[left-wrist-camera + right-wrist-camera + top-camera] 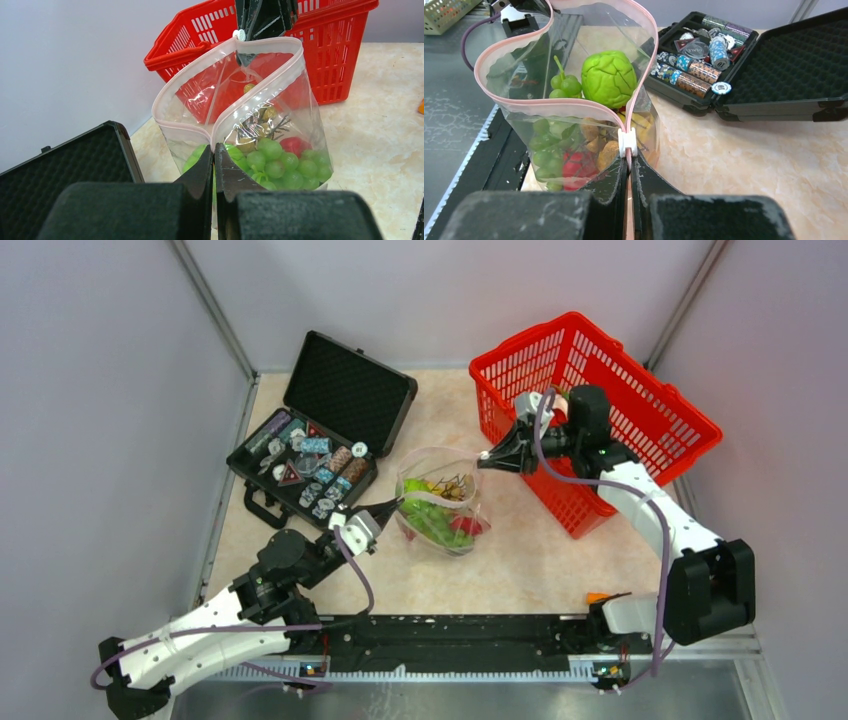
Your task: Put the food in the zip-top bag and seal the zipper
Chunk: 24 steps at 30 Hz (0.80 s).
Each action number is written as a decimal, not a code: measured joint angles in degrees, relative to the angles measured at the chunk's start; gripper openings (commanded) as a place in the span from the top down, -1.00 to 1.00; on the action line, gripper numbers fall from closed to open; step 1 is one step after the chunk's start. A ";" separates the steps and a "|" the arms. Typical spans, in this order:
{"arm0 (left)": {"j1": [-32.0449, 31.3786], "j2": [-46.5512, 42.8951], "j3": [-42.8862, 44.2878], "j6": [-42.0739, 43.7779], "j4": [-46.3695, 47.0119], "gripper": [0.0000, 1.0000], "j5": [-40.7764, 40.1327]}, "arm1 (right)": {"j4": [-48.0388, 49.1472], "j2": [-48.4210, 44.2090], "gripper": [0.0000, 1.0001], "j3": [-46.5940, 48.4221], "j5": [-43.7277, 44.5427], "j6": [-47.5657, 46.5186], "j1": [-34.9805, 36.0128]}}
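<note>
The zip-top bag (pixel 295 120), food (pixel 272 162) inside, stands on the counter (pixel 540 560) between poker-chip case (pixel 345 390) and red basket (pixel 650 405); left pincer (pixel 214 150) and right pincer (pixel 628 167) clamp opposite ends of its gaping pink zipper (pixel 549 102)

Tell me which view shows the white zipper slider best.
Right wrist: the white slider sits close and sharp on the zipper. Left wrist shows the white slider small, at the far end; top external barely resolves it.
</note>
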 measured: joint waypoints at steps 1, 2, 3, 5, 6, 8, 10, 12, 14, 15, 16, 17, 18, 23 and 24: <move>0.00 0.00 0.00 0.00 0.09 1.00 -0.11 | 0.28 0.00 1.00 -0.07 0.26 0.09 0.00; 0.00 -0.02 0.00 0.00 0.11 1.00 -0.22 | 0.74 -0.07 1.00 -0.33 0.70 0.20 0.00; 0.00 -0.02 -0.02 0.00 0.09 1.00 -0.48 | 0.94 -0.17 1.00 -0.70 1.31 0.39 0.00; 0.00 -0.44 -0.17 -0.02 0.13 1.00 -1.73 | 1.33 -0.55 1.00 -1.38 3.02 1.38 -0.13; 0.00 -0.81 -0.42 -0.04 0.26 1.00 -2.84 | 1.75 -0.87 1.00 -1.62 3.74 2.16 -0.28; 0.00 -1.81 -1.01 -0.04 0.26 1.00 -5.77 | 2.38 -1.97 1.00 -1.95 5.01 4.11 -0.92; 0.00 -3.17 -1.46 -0.04 0.24 1.00 -8.74 | 2.19 -3.54 1.00 -1.95 5.95 5.16 -1.73; 0.00 -4.46 -1.79 -0.04 0.22 1.00 -10.84 | 1.14 -5.25 1.00 -1.90 6.84 5.51 -2.45; 0.00 -5.60 -1.84 -0.07 0.15 1.00 -12.50 | -0.57 -6.60 1.00 -1.90 7.72 5.42 -2.75; 0.00 -6.12 -1.84 -0.13 0.20 1.00 -13.33 | -1.55 -7.21 1.00 -1.90 8.13 5.33 -2.75; 0.00 -6.58 -1.86 -0.20 0.22 1.00 -14.01 | -2.40 -7.63 1.00 -1.90 8.48 5.29 -2.75; 0.00 -7.15 -1.90 -0.24 0.24 1.00 -15.10 | -3.04 -7.98 1.00 -1.90 8.79 5.31 -2.75; 0.00 -7.37 -1.95 -0.26 0.28 1.00 -15.89 | -3.37 -8.20 1.00 -1.90 9.01 5.33 -2.75; 0.02 -8.55 -2.01 -0.48 1.66 0.79 -22.67 | -4.02 -10.32 1.00 -2.45 10.34 6.21 -2.86; 0.02 -8.55 -2.01 -0.63 1.97 0.38 -23.23 | -3.80 -10.97 1.00 -2.71 10.36 6.69 -2.86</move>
